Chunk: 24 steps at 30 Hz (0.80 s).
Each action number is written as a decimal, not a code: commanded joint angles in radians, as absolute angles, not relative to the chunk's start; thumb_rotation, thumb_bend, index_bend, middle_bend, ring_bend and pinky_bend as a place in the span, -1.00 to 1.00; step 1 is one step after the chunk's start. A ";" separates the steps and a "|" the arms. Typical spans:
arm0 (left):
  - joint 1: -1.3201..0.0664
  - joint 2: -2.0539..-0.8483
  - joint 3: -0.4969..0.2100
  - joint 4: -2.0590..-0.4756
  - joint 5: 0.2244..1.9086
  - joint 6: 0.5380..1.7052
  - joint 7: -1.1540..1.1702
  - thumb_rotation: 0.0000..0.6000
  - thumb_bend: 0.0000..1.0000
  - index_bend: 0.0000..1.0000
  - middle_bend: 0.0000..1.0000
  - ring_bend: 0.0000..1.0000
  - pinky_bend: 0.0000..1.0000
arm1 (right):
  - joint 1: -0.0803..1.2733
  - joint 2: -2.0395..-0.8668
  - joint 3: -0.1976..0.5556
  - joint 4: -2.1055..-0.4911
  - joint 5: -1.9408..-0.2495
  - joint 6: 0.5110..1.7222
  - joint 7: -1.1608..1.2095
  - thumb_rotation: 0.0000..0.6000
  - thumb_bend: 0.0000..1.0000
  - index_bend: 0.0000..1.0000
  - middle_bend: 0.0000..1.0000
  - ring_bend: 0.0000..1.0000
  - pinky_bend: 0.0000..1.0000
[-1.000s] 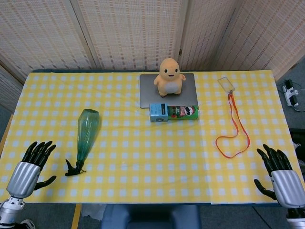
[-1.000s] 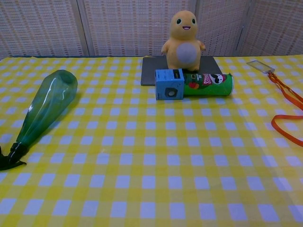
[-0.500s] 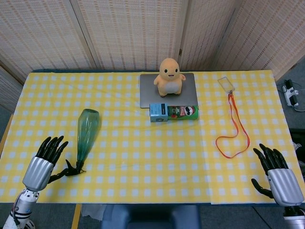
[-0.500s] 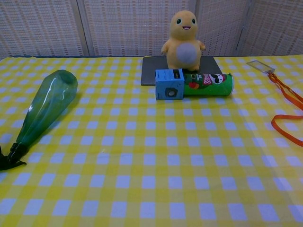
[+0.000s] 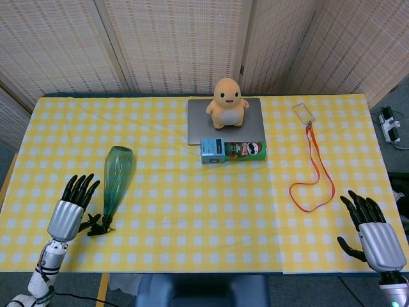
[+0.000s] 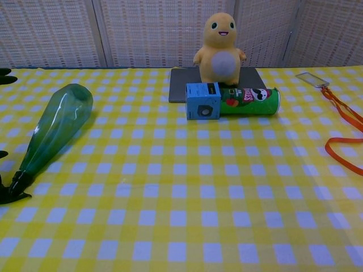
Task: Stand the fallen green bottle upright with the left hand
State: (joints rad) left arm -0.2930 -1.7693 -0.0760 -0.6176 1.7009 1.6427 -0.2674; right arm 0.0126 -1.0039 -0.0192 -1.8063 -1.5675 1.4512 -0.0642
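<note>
The green bottle [image 5: 117, 178] lies on its side on the yellow checked cloth, base away from me and black cap [image 5: 97, 227] toward the front edge. In the chest view the bottle [image 6: 54, 129] stretches along the left side. My left hand [image 5: 70, 209] hovers open just left of the bottle's neck, fingers spread and pointing away from me; its thumb is close to the cap. Only dark fingertips [image 6: 4, 72] show at the chest view's left edge. My right hand [image 5: 372, 233] is open near the front right corner, holding nothing.
An orange plush toy [image 5: 226, 102] stands on a grey slab [image 5: 249, 131] at the back centre. A green snack tube [image 5: 243, 151] lies beside a small blue box [image 5: 213, 151]. An orange lanyard [image 5: 314, 173] with a badge lies to the right.
My left hand has moved right and forward over the table, coming up beside the bottle's neck. The right hand shifted only slightly. The bottle has not moved.
</note>
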 commanded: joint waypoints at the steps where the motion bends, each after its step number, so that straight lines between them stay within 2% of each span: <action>1: -0.307 -1.776 -0.080 -0.605 1.677 1.612 -0.262 1.00 -0.81 -0.91 -0.95 -0.92 -0.96 | 0.019 -1.003 -0.018 -1.804 -1.559 1.437 -0.058 1.00 -0.35 -1.00 -1.00 -1.00 -1.00; 4: -0.310 -1.765 -0.080 -0.627 1.648 1.554 -0.235 1.00 -0.81 -0.93 -0.95 -0.93 -0.97 | 0.024 -1.001 -0.020 -1.806 -1.560 1.429 -0.051 1.00 -0.36 -1.00 -1.00 -1.00 -1.00; 7: -0.311 -1.730 -0.084 -0.717 1.610 1.485 -0.190 1.00 -0.81 -0.95 -0.95 -0.93 -0.97 | 0.025 -0.999 -0.022 -1.806 -1.561 1.428 -0.047 1.00 -0.35 -1.00 -1.00 -1.00 -1.00; 11: -0.318 -1.704 -0.105 -0.793 1.572 1.459 -0.125 1.00 -0.81 -0.98 -0.95 -0.93 -0.98 | 0.026 -0.998 -0.024 -1.805 -1.565 1.427 -0.042 1.00 -0.36 -1.00 -1.00 -1.00 -1.00; 24: -0.336 -1.697 -0.148 -0.854 1.444 1.331 0.016 1.00 -0.80 -1.00 -0.95 -0.93 -0.98 | 0.028 -0.987 -0.034 -1.806 -1.581 1.427 -0.016 1.00 -0.36 -1.00 -1.00 -1.00 -1.00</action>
